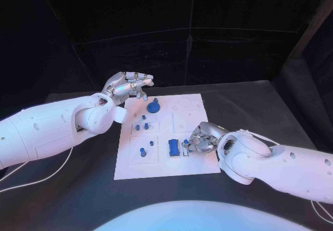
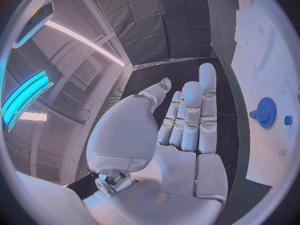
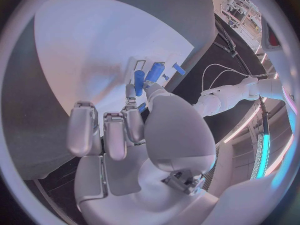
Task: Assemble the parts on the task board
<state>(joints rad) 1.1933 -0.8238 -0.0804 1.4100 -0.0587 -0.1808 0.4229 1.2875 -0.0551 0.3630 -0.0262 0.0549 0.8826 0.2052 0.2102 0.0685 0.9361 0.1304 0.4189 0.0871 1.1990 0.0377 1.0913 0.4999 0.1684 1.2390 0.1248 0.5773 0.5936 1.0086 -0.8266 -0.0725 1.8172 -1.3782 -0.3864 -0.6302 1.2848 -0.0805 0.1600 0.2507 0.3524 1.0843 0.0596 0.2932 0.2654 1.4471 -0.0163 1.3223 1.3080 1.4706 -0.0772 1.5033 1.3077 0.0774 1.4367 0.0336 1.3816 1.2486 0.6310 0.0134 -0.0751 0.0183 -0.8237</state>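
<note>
Right hand [image 1: 201, 139] pinches a small blue part [image 3: 139, 80] beside the blue block [image 1: 173, 147] on the task board [image 1: 196, 166], apparently mid-placement, so the next move needs careful alignment; left hand [image 1: 128, 85] hovers open-fingered, holding nothing.

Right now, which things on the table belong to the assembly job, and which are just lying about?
Job:
task board
blue gear
blue block
small blue pegs
right hand, fingers down at the parts by the block
left hand, raised at the board's far corner

Lying about:
white cables on the black table
</note>
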